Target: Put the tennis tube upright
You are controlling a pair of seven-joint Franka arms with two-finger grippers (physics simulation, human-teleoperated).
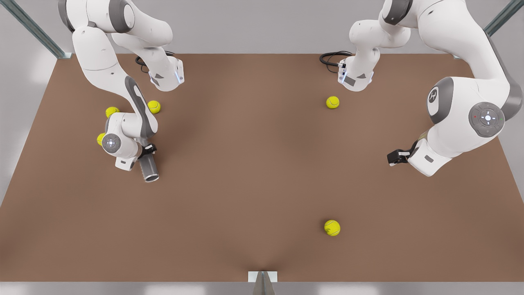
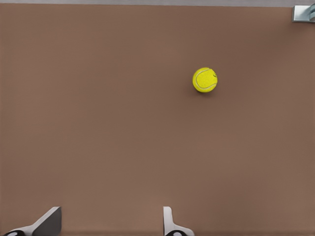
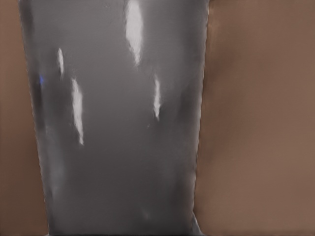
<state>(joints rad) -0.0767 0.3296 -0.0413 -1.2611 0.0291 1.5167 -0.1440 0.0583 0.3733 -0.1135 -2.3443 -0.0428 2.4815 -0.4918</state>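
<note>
The tennis tube is a grey metallic cylinder at the front view's left. Its hollow rimmed end points toward the table's near edge. My right gripper is shut on the tube's upper part, and the black fingers clasp its sides. Seen from the right wrist, the tube's shiny wall is very close, with brown table beside it. My left gripper hangs over the table at the front view's right, far from the tube. It is open with nothing between its fingers, and the arm waits there.
Several yellow-green tennis balls lie on the brown table: three around the right arm, one at the back, one near the front, also in the left wrist view. A metal bracket sits at the near edge.
</note>
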